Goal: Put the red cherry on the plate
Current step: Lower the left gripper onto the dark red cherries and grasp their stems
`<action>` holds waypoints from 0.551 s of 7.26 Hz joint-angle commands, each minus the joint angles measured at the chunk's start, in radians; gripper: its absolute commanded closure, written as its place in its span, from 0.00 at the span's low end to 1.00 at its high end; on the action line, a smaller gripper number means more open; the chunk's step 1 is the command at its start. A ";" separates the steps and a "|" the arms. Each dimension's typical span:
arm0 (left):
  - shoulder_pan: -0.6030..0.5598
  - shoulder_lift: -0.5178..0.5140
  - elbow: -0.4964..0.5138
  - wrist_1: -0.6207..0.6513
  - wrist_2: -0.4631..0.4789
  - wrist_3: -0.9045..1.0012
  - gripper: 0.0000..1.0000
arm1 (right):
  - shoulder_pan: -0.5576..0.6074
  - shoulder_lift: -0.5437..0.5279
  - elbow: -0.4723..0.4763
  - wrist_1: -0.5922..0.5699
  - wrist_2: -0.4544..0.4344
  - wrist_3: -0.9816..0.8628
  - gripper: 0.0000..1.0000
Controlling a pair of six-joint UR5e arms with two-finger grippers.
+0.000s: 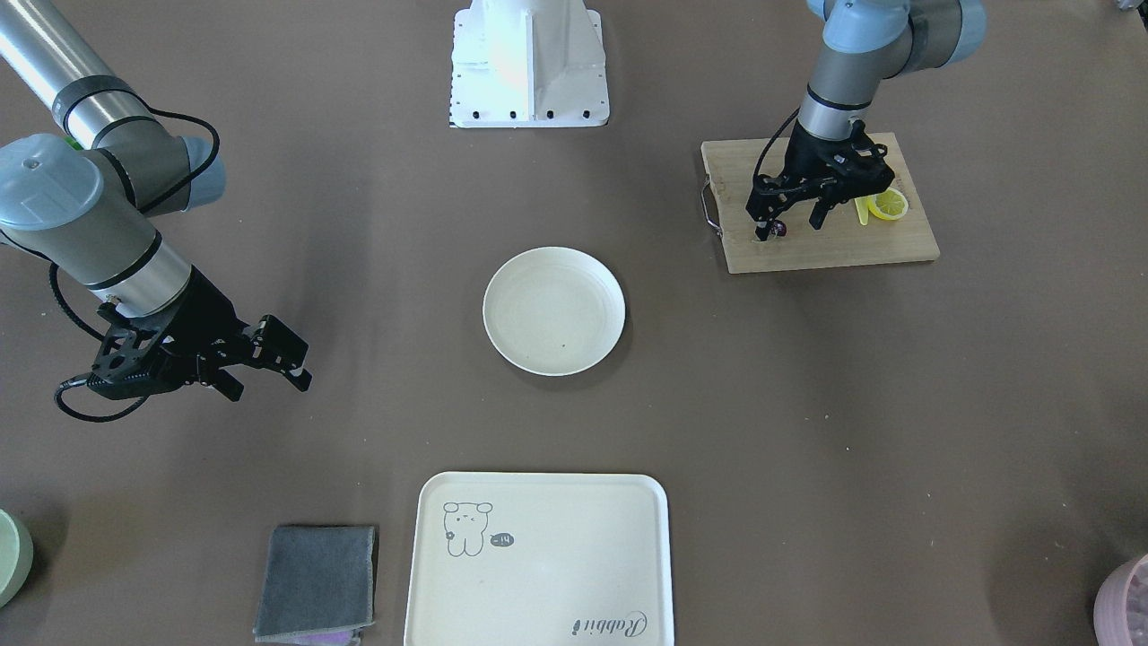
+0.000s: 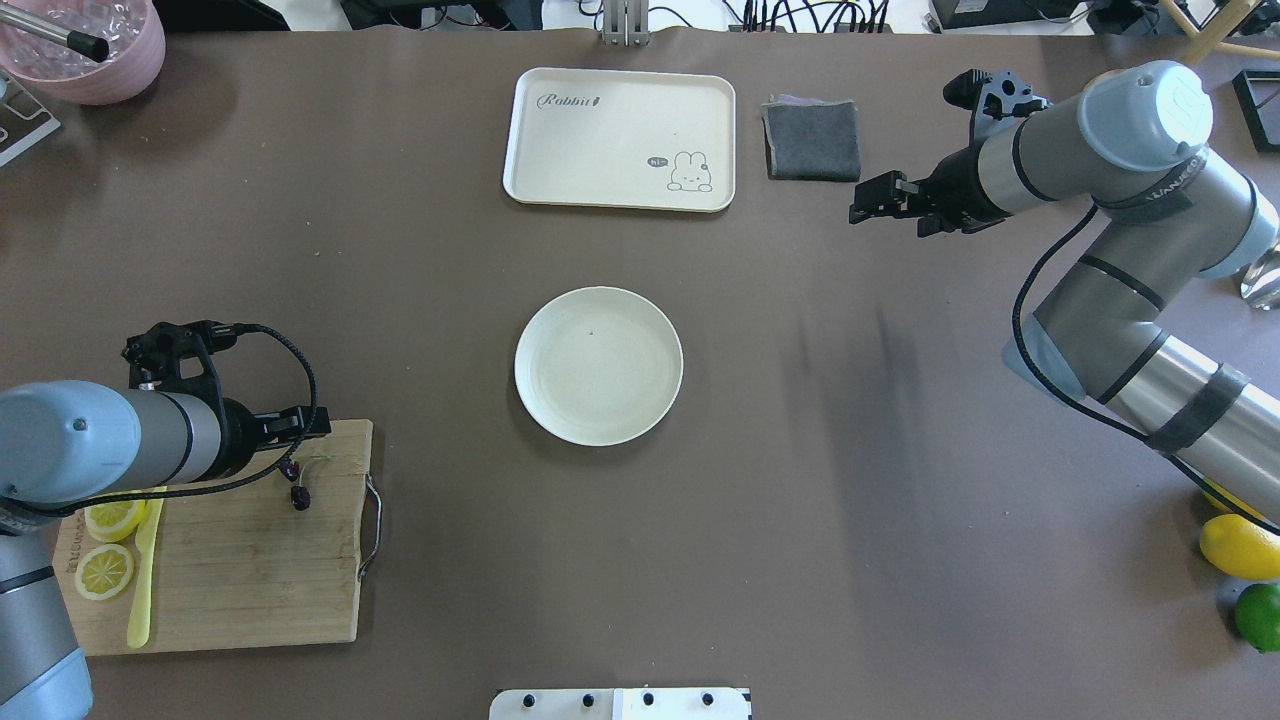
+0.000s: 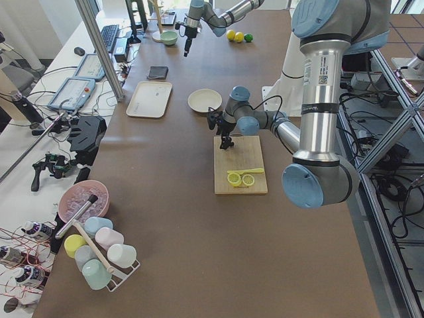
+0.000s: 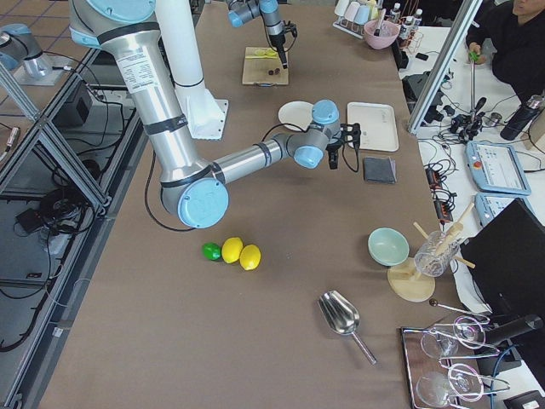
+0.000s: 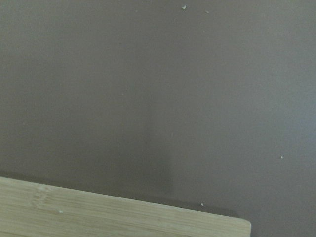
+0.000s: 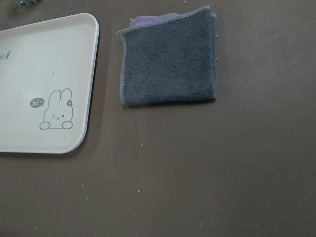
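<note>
The brown counter point(image 1: 807, 404) is mostly bare. A wooden cutting board point(image 1: 834, 247) lies at one end, and the left hand point(image 1: 790, 229) hangs low over it with its fingers spread wide, gripping nothing yet. The red cherry point(image 1: 778, 230) lies on the board below those fingers and off to their side, clear of both. A lemon slice point(image 1: 890, 205) sits well away from the hand's fingers. The plate point(image 1: 554, 310) is empty and well away from the hand, towards the middle of the counter. The right hand point(image 1: 269, 363) hovers far across the counter, fingers apart and carrying nothing.

The grasp looks like the risky part. The cherry is tiny and off-centre, so closing fingers may push it along the board, or pinch only a stem and leave the fruit dangling. A loose hold like that could let go on the way to the plate. Coming down too far may scrape the fingertips on the wood. At the plate, the round fruit could roll over the shallow rim if released from height.
</note>
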 commanded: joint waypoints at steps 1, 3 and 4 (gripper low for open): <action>0.019 0.000 0.016 0.000 0.003 -0.007 0.09 | -0.001 -0.003 0.002 0.000 -0.025 0.000 0.00; 0.032 0.002 0.017 0.000 0.003 -0.009 0.19 | -0.001 -0.006 0.004 0.000 -0.025 0.000 0.00; 0.038 0.018 0.014 0.000 0.003 -0.009 0.25 | -0.001 -0.007 0.004 0.000 -0.027 0.000 0.00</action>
